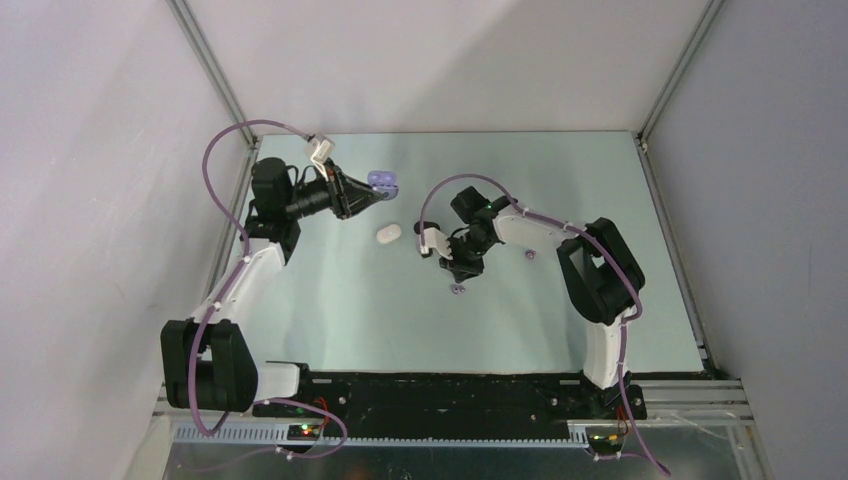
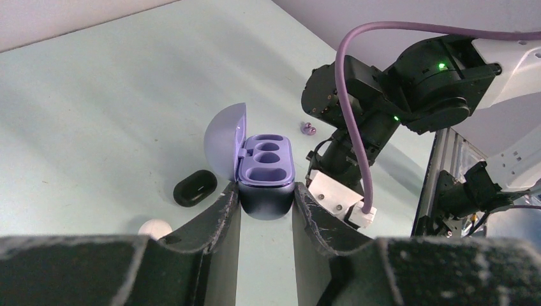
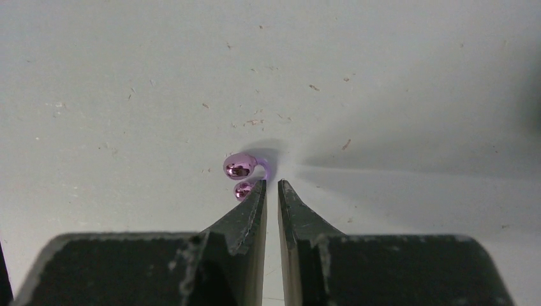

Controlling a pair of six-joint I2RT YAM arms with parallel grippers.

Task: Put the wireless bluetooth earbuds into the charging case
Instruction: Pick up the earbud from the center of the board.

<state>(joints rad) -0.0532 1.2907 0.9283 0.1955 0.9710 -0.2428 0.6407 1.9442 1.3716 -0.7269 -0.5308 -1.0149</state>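
My left gripper (image 1: 372, 190) is shut on the open lavender charging case (image 2: 265, 167), held off the table with its lid swung left and both wells empty; it shows in the top view too (image 1: 384, 181). My right gripper (image 3: 271, 183) points down at the table, jaws almost together with nothing between them. A shiny lavender earbud (image 3: 241, 167) lies just outside its left fingertip (image 3: 258, 191), touching or nearly so; it also shows in the top view (image 1: 457, 289). A second lavender earbud (image 1: 529, 255) lies right of the right wrist and shows in the left wrist view (image 2: 308, 129).
A shut white oval case (image 1: 388, 233) lies between the arms. A shut black oval case (image 2: 195, 189) lies near it, partly hidden in the top view. The right arm (image 2: 408, 89) stands close behind the held case. Grey walls enclose the table.
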